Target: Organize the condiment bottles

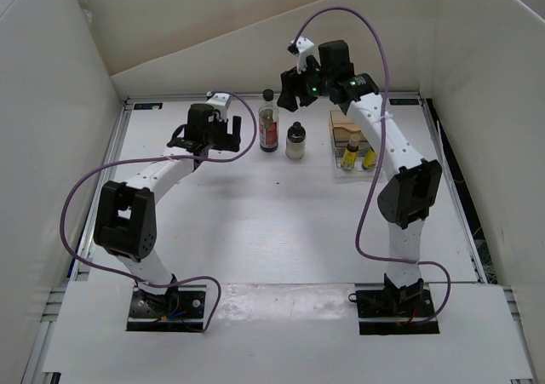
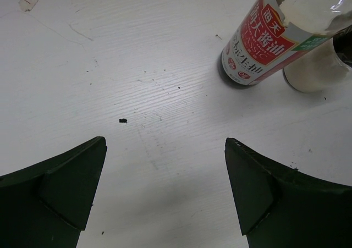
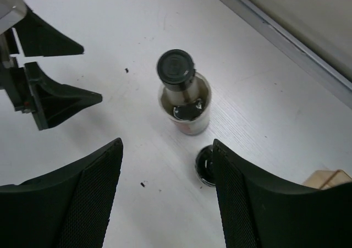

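Note:
Two condiment bottles stand at the back of the table: a tall dark-red bottle (image 1: 269,122) with a black cap and a squat whitish jar (image 1: 295,141) just right of it. Two small yellow bottles (image 1: 352,154) (image 1: 370,157) stand in the rack. My right gripper (image 1: 295,94) hovers open above the tall bottle (image 3: 180,97); the jar's cap (image 3: 203,164) is half hidden behind its right finger. My left gripper (image 1: 232,128) is open and empty, low over the table left of the tall bottle (image 2: 258,44) and the jar (image 2: 316,66).
The clear-and-tan rack (image 1: 342,133) sits at the back right, its corner (image 3: 330,177) showing in the right wrist view. White walls enclose the table. A metal rail (image 3: 286,44) runs along the back edge. The left gripper's fingers (image 3: 55,99) appear in the right wrist view.

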Controlling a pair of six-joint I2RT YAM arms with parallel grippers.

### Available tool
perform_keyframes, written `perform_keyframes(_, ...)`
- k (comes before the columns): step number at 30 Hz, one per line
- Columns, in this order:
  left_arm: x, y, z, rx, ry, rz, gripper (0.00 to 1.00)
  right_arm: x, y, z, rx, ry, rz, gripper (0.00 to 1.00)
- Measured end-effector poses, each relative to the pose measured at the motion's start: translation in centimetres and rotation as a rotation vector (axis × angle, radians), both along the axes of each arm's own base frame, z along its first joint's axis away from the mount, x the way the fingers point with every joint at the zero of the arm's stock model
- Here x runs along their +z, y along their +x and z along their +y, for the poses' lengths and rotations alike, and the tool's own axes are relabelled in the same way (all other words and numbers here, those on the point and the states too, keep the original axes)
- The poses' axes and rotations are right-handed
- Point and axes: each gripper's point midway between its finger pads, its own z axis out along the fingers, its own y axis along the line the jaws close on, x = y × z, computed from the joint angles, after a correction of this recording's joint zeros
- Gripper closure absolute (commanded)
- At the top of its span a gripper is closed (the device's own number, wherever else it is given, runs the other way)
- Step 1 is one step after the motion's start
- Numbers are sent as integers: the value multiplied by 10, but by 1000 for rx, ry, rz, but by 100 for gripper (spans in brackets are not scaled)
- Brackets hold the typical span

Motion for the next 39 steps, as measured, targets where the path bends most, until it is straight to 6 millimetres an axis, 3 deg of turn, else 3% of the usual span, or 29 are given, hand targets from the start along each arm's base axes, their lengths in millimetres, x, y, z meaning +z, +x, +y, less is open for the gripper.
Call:
perform_keyframes(9,2,-1,4,6,0,0,0,-7,-11,35,119,42,16,31)
perform_keyframes(19,-3,-4,11,19,6,16,0,-43,-13,64,178,-59,-26,31)
perform_keyframes(27,-6,-4,15,28,7,22,0,-44,5,57,120,-116,-101,31)
perform_keyframes(39,-9,-5,17,32,7,28,0,-37,37,28,16,-112,-141,31)
